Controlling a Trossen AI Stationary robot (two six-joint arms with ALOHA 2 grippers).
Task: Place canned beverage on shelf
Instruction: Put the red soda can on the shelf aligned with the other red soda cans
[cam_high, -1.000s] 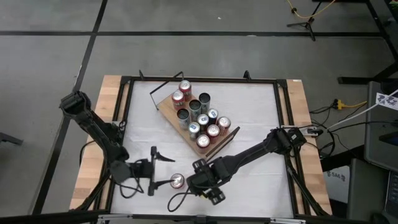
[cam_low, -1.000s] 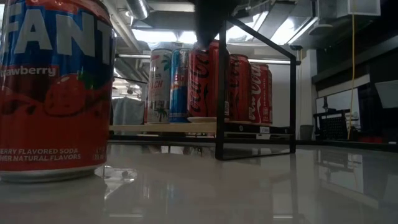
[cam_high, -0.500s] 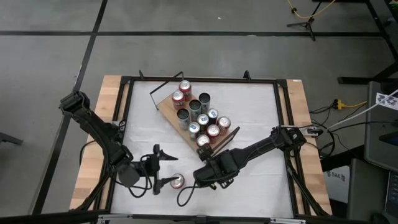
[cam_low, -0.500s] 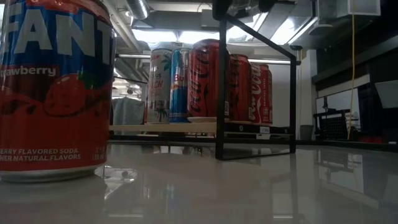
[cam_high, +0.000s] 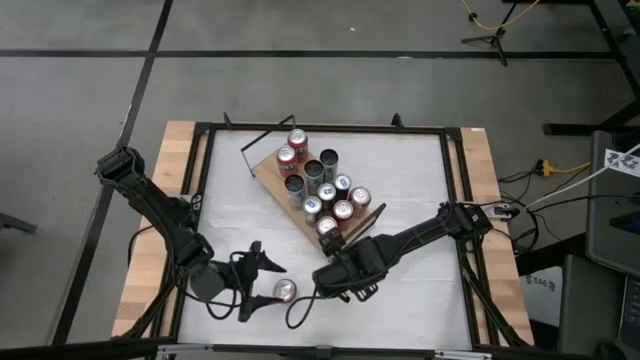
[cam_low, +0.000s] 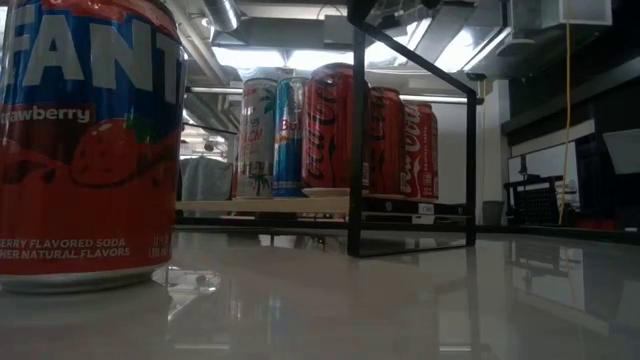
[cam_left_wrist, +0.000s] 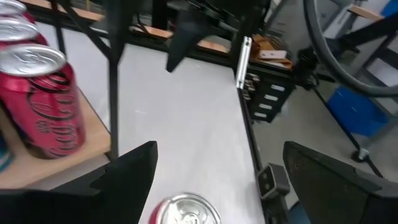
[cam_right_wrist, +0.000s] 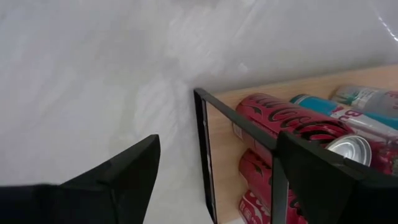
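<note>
The whole white table (cam_high: 400, 300) is seen from straight above in the high view, from well off, with both arms taken in and the shelf (cam_high: 268, 175) lying slantwise near the middle. The low view is set at tabletop height and faces level across the table into the room; a red Fanta can (cam_low: 88, 145) is seen very close, filling its left side, with the shelf (cam_low: 260, 206) farther back. The left wrist view is aimed down past its own fingers (cam_left_wrist: 127, 177) at the same can's top (cam_left_wrist: 185, 210). The shelf's end rail (cam_right_wrist: 202, 143) is seen close by in the right wrist view. The shelf and its cans are shared by all four views.
</note>
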